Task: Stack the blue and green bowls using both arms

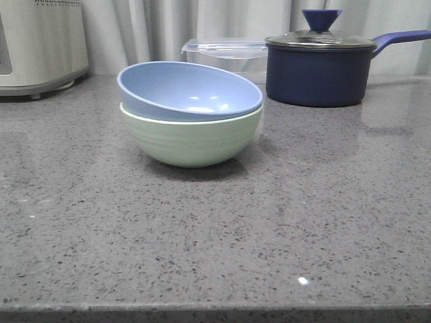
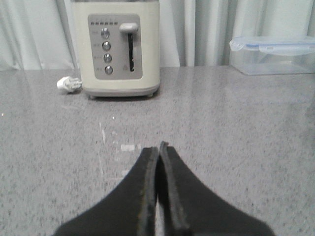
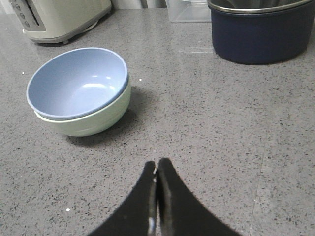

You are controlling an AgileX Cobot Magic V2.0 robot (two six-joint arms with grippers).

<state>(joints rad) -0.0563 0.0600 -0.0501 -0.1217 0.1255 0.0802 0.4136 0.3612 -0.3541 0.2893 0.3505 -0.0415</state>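
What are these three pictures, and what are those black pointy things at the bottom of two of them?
They come from three cameras on one robot with two arms. One camera looks forward over the grey counter. The other two sit on the robot's wrists, so the black pointy things are its own pinchers: the left gripper and the right gripper. Both are squeezed shut and hold nothing.

On the counter, the blue bowl sits a bit tilted inside the green bowl. Behind them are a dark blue saucepan with a lid and a clear plastic box. A cream toaster stands off to the left.
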